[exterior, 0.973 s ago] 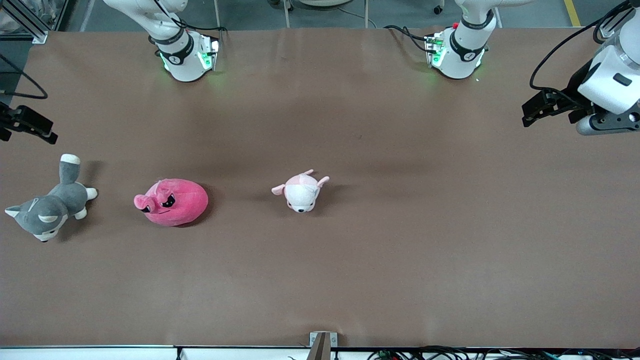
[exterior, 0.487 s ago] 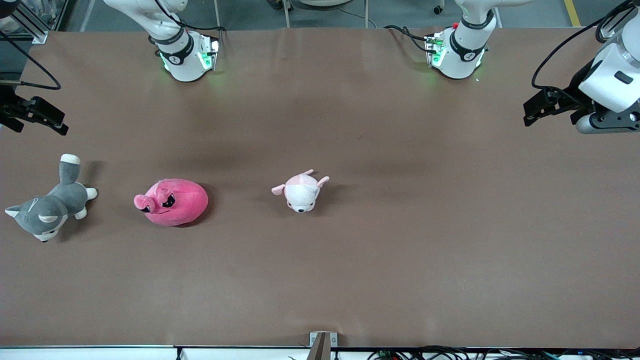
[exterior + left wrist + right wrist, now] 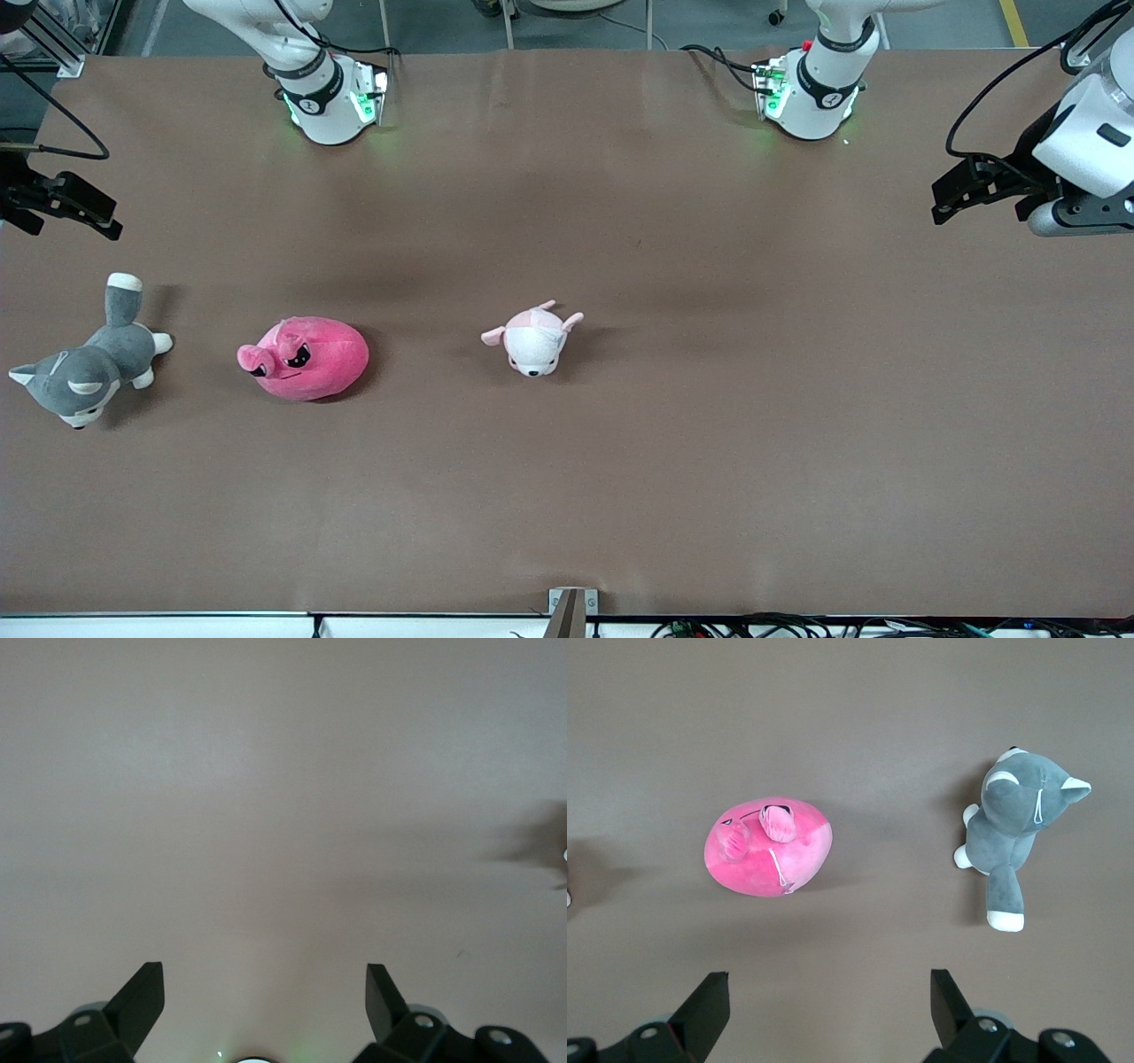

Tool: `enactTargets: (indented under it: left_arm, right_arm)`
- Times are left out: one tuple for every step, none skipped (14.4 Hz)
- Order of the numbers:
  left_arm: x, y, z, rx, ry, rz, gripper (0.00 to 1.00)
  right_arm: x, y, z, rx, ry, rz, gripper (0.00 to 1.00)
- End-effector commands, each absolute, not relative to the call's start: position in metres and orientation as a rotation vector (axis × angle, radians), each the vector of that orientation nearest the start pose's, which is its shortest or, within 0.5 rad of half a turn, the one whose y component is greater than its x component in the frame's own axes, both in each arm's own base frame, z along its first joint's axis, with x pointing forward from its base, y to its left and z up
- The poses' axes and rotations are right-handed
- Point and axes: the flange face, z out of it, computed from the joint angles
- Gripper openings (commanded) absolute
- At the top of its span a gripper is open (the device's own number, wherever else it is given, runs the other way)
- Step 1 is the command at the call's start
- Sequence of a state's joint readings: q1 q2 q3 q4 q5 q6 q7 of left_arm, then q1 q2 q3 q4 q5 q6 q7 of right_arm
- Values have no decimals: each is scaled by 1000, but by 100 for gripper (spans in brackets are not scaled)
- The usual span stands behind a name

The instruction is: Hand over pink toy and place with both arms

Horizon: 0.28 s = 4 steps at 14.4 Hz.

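The pink toy point(image 3: 306, 358) point(image 3: 767, 847), a round hot-pink plush with angry black eyes, lies on the brown table toward the right arm's end. My right gripper point(image 3: 75, 213) point(image 3: 829, 997) hangs open and empty high over that end of the table, apart from the toy. My left gripper point(image 3: 961, 190) point(image 3: 265, 990) hangs open over bare table at the left arm's end, with nothing between its fingers.
A grey-and-white plush husky point(image 3: 89, 361) point(image 3: 1017, 833) lies beside the pink toy, closer to the table's end. A small pale pink-and-white plush point(image 3: 534, 338) lies near the table's middle. The two arm bases point(image 3: 330, 97) point(image 3: 811, 93) stand along the table's edge farthest from the front camera.
Over the whole second the right gripper moved a little inward over the table and slightly up in the front view. The left gripper drifted slightly toward the table's end. The toys have not moved.
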<state>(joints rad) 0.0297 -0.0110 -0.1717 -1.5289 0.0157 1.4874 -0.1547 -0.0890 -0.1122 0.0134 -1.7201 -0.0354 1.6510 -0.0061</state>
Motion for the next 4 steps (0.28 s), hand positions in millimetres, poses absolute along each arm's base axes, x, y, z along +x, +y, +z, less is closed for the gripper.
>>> enactTargets:
  left_arm:
    - [539,-73,646,-3128,4,43,100]
    - [538,-73,647,-3127,4,43,100]
    - [539,-72,646,-3126,3,43,100]
    - [539,-71,646,-3126,1,45,100]
  right_arm:
    - [516,-41,622,-3171,131,-79,100]
    - [516,-41,622,-3171,131,-79,100]
    - [516,-41,621,-3171,131,-74,100]
    - [516,-41,621,-3171,131,-69,100]
